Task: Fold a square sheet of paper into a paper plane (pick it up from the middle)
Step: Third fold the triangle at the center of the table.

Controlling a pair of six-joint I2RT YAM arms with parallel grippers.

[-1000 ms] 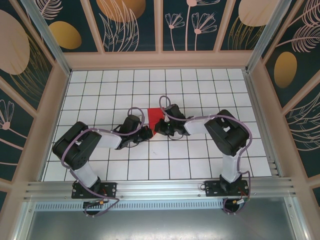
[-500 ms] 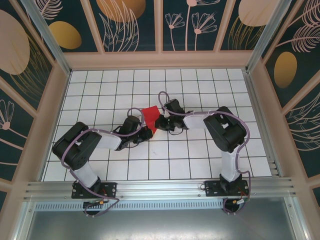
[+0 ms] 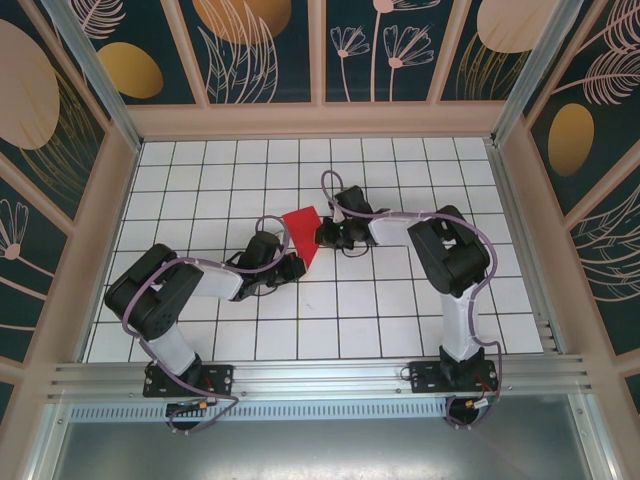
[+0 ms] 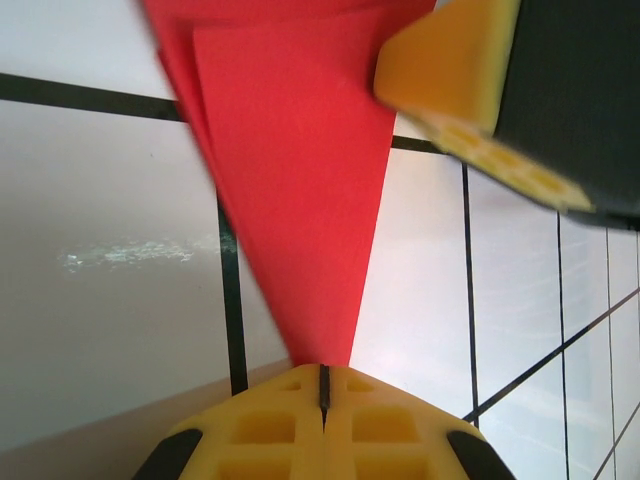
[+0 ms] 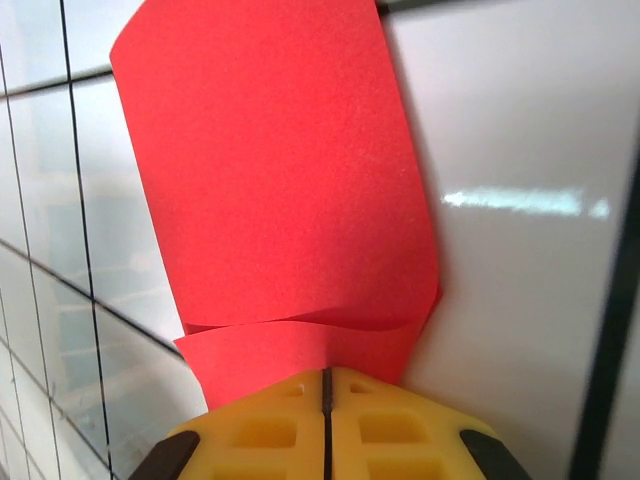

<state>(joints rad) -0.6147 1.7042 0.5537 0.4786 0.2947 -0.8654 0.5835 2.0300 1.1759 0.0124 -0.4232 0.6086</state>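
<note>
1. Left gripper [image 4: 323,385]: the jaws are closed, fingertips meeting on the narrow pointed end of the red paper [image 4: 290,180], which widens away from the camera in stacked layers.
2. Right gripper [image 5: 327,385]: the jaws are closed too, pinching a broad edge where two layers overlap. The upper layer bows away in a soft curl.
3. Location: from above, I see the paper bridging the two grippers over the middle of the tiled table [image 3: 400,300]. I cannot tell whether its underside touches the tiles.
4. Handling, as I judge it: the sheet is thin, very light and limp. It takes a crease for good, will likely tear if the arms pull apart, and should slide easily on the glossy tiles. I would hold it by flat pinches at edges or corners, close to a fold line, leaving a little slack between the arms.
5. Views compared: the left wrist view reveals the taper and a yellow pad [image 4: 450,70] of the right gripper near the wide end. The right wrist view reveals the curl and overlap seam. The top view supplies the arms' layout.
</note>
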